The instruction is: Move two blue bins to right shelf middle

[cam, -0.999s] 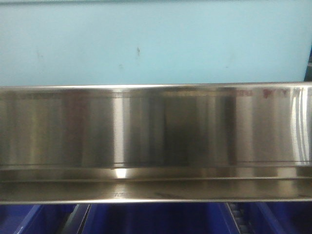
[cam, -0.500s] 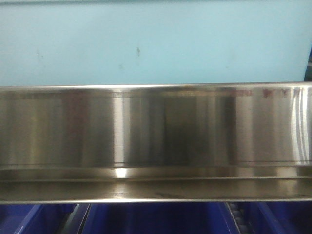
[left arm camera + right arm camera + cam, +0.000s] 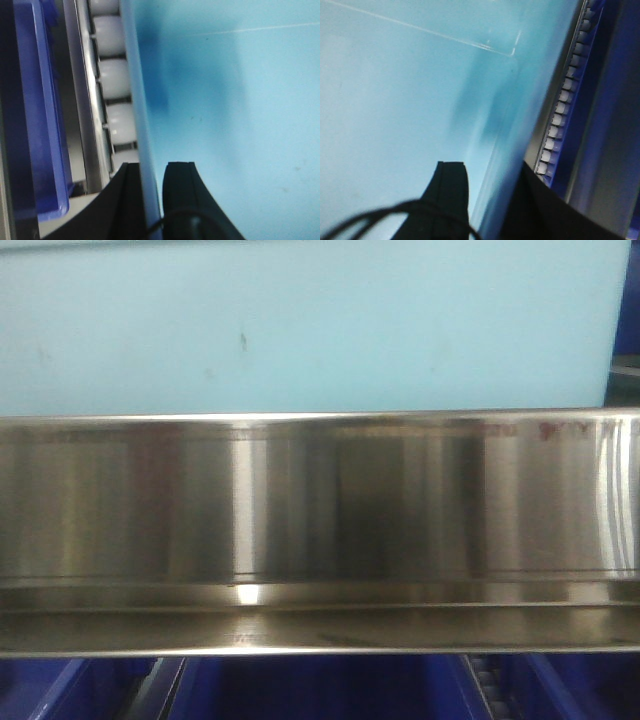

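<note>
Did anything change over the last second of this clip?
The light blue bin slid left in the front view; its speck and right edge both shifted left. The steel shelf rail and the dark blue bins below stayed put.

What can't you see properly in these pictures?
- Front view: the steel rail hides most of the dark blue bins; the bottom edge cuts off the rest.
- Right wrist view: blur hides whether the right end effector grips the wall of the light-blue bin.
- Both wrist views: that bin is too close to see whole.
</note>
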`<state>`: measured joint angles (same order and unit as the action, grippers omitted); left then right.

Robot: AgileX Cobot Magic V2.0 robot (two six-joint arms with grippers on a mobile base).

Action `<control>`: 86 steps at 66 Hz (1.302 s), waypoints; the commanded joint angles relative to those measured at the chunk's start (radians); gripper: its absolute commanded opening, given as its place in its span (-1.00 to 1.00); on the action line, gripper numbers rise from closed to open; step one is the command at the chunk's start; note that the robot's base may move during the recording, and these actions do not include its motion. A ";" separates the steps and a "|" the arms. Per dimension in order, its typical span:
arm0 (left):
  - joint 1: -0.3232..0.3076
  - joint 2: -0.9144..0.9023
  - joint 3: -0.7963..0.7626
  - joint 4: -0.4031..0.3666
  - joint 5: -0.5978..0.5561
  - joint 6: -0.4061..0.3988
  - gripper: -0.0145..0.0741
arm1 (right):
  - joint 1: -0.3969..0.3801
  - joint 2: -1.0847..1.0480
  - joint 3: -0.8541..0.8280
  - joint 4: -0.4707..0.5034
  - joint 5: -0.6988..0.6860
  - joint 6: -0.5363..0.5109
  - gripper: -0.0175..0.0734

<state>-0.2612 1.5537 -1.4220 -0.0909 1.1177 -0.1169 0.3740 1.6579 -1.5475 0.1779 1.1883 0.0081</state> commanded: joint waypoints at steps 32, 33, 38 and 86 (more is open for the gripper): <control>-0.005 -0.013 -0.479 -0.039 0.103 0.004 -0.92 | -0.005 -0.052 -0.411 -0.051 0.033 0.017 -0.95; -0.005 -0.013 -0.490 -0.039 0.103 0.004 -0.92 | -0.005 -0.052 -0.419 -0.051 0.033 0.017 -0.95; -0.005 -0.013 -0.539 -0.043 0.103 0.004 -0.92 | -0.005 -0.052 -0.455 -0.051 0.033 0.017 -0.95; -0.005 -0.013 -0.566 -0.064 0.103 0.004 -0.92 | -0.005 -0.052 -0.488 -0.051 0.033 0.017 -0.95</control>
<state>-0.2594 1.5556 -1.9717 -0.0554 1.2434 -0.1247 0.3721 1.6135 -2.0266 0.1131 1.2591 0.0304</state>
